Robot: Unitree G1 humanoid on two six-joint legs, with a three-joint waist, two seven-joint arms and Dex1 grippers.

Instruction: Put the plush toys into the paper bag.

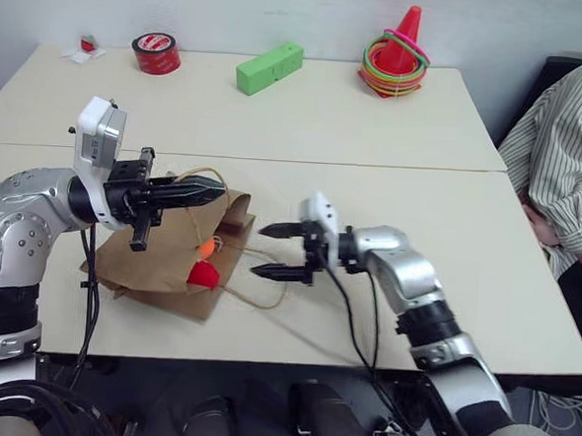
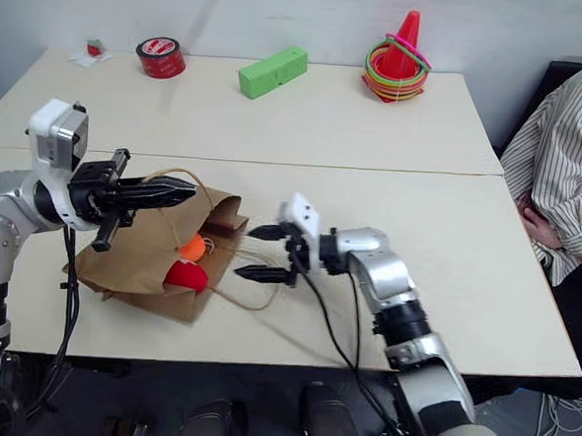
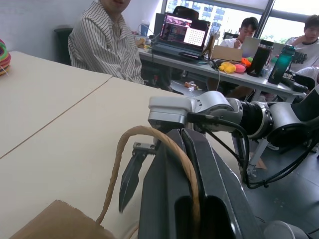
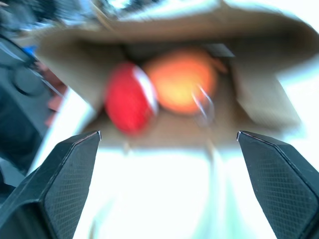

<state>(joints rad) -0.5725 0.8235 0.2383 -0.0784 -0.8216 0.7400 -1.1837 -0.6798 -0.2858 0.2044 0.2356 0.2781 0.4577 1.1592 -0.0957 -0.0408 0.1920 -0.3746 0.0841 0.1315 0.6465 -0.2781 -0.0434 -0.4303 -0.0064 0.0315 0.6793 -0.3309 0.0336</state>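
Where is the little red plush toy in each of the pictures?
Left eye view: the red plush toy lies in the mouth of the paper bag, at the lower left.
Right eye view: again in the bag's mouth, at the lower left.
Left wrist view: I can't find it here.
Right wrist view: inside the bag's opening, beside the orange plush toy.
Shared landmark: the paper bag.

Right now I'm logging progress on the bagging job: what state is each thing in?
paper bag: lying on the table, mouth held open
cord handle: hooked over the left gripper, fingers shut
orange toy: inside the bag's mouth
red toy: in the mouth, at its edge
right gripper: open, empty
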